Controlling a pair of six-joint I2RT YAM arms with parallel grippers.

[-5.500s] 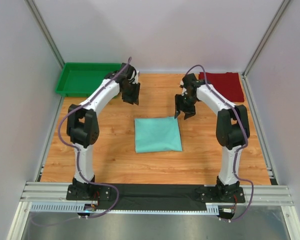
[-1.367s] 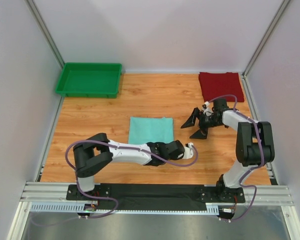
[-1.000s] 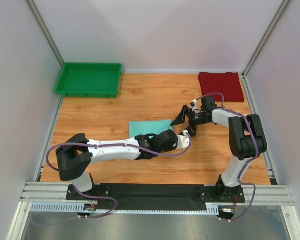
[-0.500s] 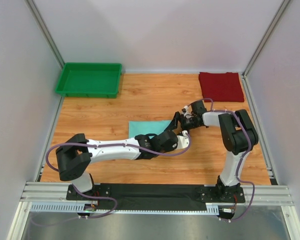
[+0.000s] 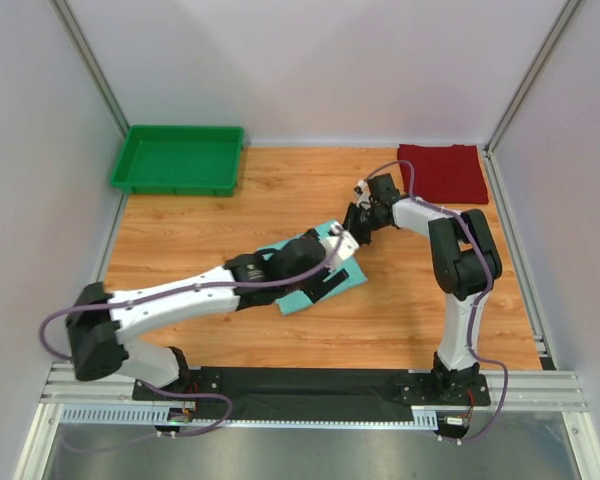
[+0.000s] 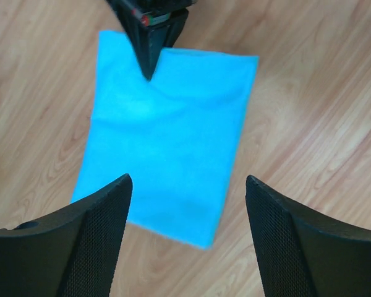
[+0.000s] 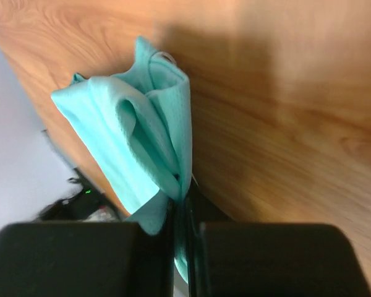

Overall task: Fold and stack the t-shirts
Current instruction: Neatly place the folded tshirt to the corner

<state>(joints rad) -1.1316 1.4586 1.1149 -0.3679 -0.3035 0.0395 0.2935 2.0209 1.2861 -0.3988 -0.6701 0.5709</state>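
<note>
The mint t-shirt (image 5: 347,277) lies folded and skewed at the table's middle, partly hidden under my left arm. In the left wrist view the mint t-shirt (image 6: 170,133) is a flat rectangle below my open left gripper (image 6: 188,180), which hovers above its near edge and touches nothing. My left gripper (image 5: 332,265) reaches in from the lower left. My right gripper (image 5: 353,227) is shut on the shirt's far edge. The right wrist view shows that cloth (image 7: 142,136) bunched and pinched between the jaws of my right gripper (image 7: 184,210). The dark red t-shirt (image 5: 442,172) lies folded at the back right corner.
A rigid green tray (image 5: 177,158) sits at the back left corner. Grey walls close the table on three sides. In the left wrist view the right gripper's fingers (image 6: 149,43) point down onto the shirt's top edge.
My left gripper has opened and lifted off the mint shirt, and its elbow has swung left. My right gripper has closed on the shirt's far edge. The shirt now lies turned at an angle.
</note>
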